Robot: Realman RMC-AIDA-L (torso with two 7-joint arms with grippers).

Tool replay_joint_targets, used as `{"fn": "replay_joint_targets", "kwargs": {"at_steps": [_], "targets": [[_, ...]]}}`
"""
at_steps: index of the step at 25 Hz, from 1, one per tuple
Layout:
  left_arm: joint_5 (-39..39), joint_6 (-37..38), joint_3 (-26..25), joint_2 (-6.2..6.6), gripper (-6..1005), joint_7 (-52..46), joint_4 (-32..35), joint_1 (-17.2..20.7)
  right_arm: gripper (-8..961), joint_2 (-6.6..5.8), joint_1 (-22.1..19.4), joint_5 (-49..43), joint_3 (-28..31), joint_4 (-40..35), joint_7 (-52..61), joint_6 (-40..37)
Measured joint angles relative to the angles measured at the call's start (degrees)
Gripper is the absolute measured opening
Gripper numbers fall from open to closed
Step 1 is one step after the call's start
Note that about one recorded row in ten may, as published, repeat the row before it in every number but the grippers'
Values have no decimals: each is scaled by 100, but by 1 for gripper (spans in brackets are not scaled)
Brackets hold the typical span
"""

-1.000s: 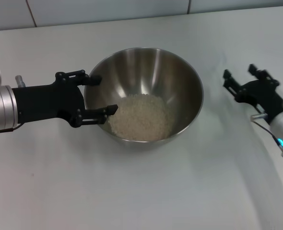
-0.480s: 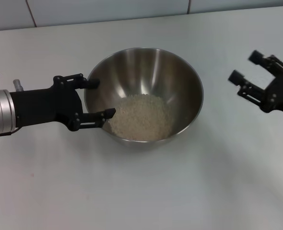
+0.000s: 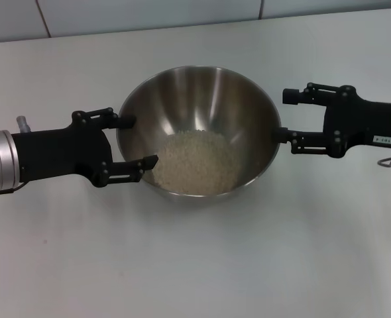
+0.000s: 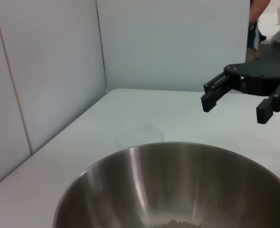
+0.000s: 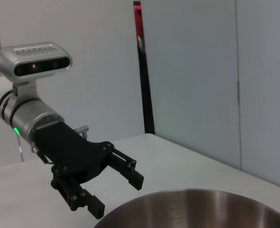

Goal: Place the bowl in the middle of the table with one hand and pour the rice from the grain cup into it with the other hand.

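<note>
From the head view, the bowl sits about mid-table, with the rice heaped in its bottom. The left gripper is at the bowl's left side, fingers spread apart and holding nothing, one tip by the rim and the nearer tip reaching in over the rim. The right gripper is at the bowl's right side, fingers also spread and empty, the nearer tip touching or just beside the rim. No cup shows here.

The left wrist view looks across the bowl from its left side, with only a few grains of rice showing at the bottom. Beyond the far rim stands the grain cup, clear and upright on the table, which the head view misses. The right gripper hangs open above the bowl's far side.

The right wrist view shows only the bowl's rim and, past it, the left gripper open, with its silver wrist behind.
</note>
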Motion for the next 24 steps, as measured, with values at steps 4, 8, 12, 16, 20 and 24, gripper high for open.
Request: {"fn": "replay_joint_targets", "kwargs": {"at_steps": [4,8,12,16,20,24], "targets": [[0,4,0,0,796,0,0,11,774,3,7,1,-223,-186,242,39],[0,4,0,-5,796,-1,3,11,774,3,4,-5,-359,-246,324,123],[0,41,-1,-9,796,-40,17,-20,774,2,-17,-29,-435,-287,381,185],[0,75,-1,-9,796,-50,45,-25,774,1,-40,-17,-438,-295,381,205],[0,75,-1,-9,795,-52,45,-26,774,1,-56,-14,-441,-300,362,237],[0,75,-1,-9,795,-53,46,-17,774,2,-57,-7,-443,-292,320,240]]}}
